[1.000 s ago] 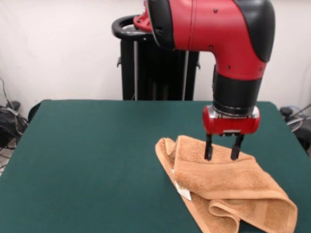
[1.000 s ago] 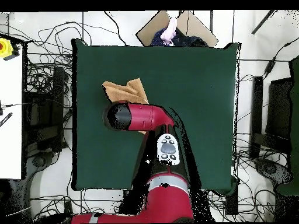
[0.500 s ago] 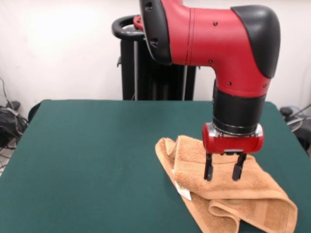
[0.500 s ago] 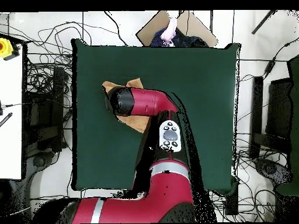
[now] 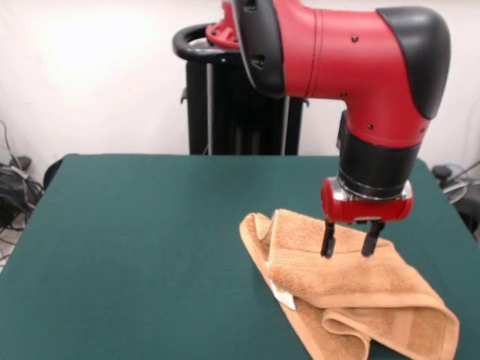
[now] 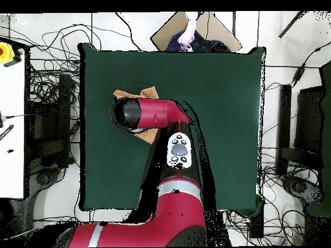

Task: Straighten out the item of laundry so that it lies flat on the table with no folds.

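The orange-tan towel lies folded and bunched on the green table, at the right front in the front view, with a small white label at its left edge. My gripper hangs open well above the towel's upper layer, its fingertips clear of the cloth and holding nothing. In the overhead view the red arm covers most of the towel; only a strip shows by the table's left part.
The robot's black pedestal stands behind the table's far edge. Cables lie on the floor around the table. A cardboard box with dark and pink-white cloth shows beyond the top edge in the overhead view.
The gripper shifted right in the front view. It stays open. The towel has not moved.
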Robot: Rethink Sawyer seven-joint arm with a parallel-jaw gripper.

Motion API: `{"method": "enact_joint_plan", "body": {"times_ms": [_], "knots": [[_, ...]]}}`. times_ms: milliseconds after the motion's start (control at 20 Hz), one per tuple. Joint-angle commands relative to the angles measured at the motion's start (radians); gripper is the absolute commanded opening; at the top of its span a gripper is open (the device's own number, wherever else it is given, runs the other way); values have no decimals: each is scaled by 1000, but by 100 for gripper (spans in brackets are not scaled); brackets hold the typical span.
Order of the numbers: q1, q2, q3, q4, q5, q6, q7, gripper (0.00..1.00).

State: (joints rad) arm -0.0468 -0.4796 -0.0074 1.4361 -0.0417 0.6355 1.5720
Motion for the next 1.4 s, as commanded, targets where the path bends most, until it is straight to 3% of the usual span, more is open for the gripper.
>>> {"method": "enact_joint_plan", "body": {"times_ms": [50,300,550,1050,1400], "knots": [[-8,-22,20,37,-65,78,29,100],[-35,40,31,45,-110,-131,79,100],[-15,81,23,18,-113,-217,148,100],[32,145,-16,46,-81,-309,195,100],[-17,65,32,161,-91,-252,121,100]]}}
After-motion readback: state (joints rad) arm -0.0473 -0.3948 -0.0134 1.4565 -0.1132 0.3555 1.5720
